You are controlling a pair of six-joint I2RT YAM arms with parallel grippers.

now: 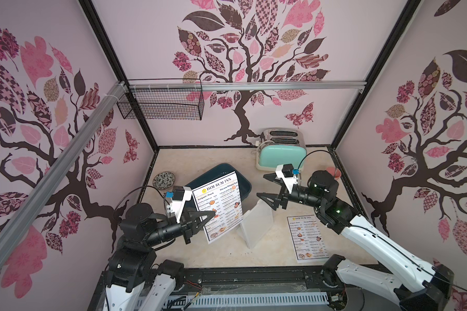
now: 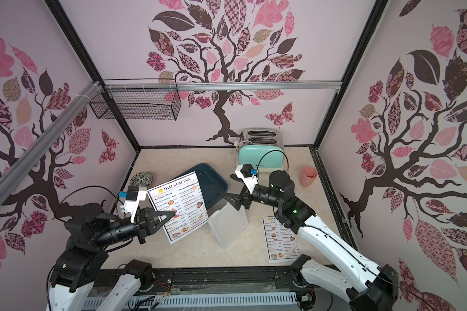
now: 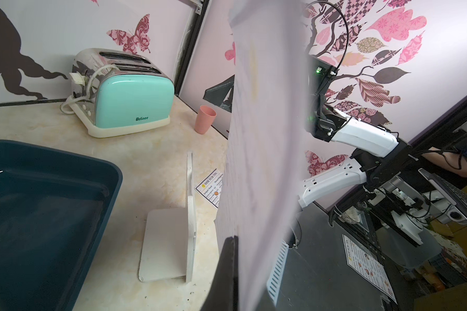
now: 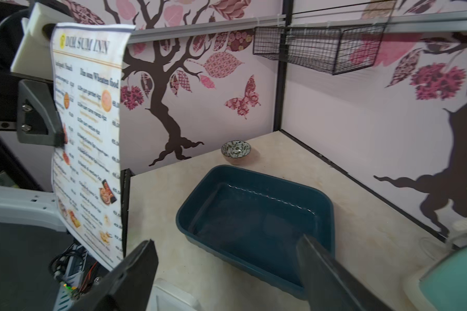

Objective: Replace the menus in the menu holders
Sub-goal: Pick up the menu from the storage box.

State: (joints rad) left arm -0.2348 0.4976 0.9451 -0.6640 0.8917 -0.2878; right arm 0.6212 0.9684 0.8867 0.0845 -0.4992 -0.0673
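Currently left tool (image 1: 213,213) clamps 1 menu (image 1: 223,199) upright; right tool (image 1: 262,185) stands apart near menu holder (image 1: 258,229).

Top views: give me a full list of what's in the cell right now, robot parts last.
table: one, beige, floor of the cell
tray: one, dark blue, middle left
held menu: one, white, upright in front of the tray
flat menu: one, white, lying front right
menu holder: one, clear whitish, centre, no menu in it
toaster: one, mint and chrome, back
cup: one, pink, back right
bowl: one, dark patterned, back left
wire basket: one, black, hung on the back rail
left tool: one, black, shut on the held menu's edge
right tool: one, black, open, near the menu holder's top
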